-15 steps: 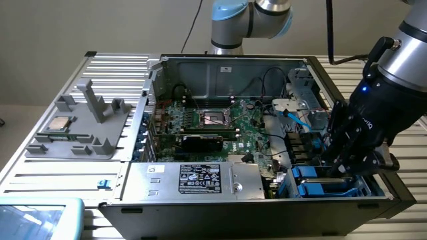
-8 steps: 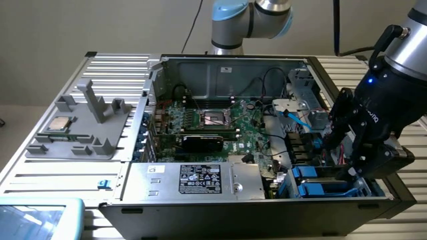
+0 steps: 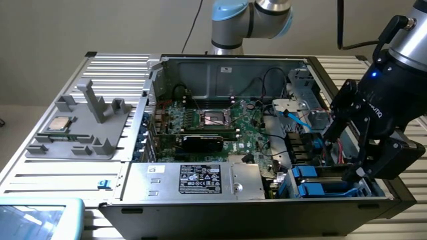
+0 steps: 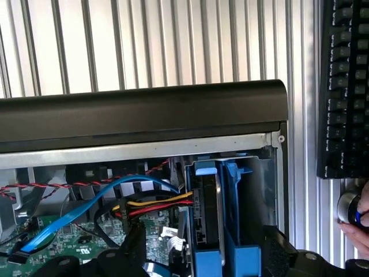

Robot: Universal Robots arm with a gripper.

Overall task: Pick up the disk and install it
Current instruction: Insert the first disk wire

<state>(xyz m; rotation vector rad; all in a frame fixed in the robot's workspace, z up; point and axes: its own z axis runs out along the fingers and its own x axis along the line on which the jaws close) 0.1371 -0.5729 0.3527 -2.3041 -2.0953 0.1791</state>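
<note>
The disk (image 4: 214, 213) stands on edge in the drive bay at the corner of the open computer case (image 3: 220, 62), framed by its blue carrier. In the exterior view it shows as a blue-fronted drive (image 3: 305, 172) at the case's lower right, beside a second blue-fronted drive (image 3: 315, 190). My gripper (image 3: 339, 157) hangs just above this bay with its black fingers spread wide, one on each side of the disk, open and holding nothing. In the wrist view the gripper (image 4: 202, 259) has one dark fingertip (image 4: 130, 254) over the board side.
Red, yellow and blue cables (image 4: 115, 190) run beside the bay over the green motherboard (image 3: 213, 120). A grey fixture (image 3: 80, 135) with a small processor chip (image 3: 61, 123) lies at the exterior view's left. A keyboard (image 4: 346, 86) and a hand (image 4: 360, 222) lie outside the case.
</note>
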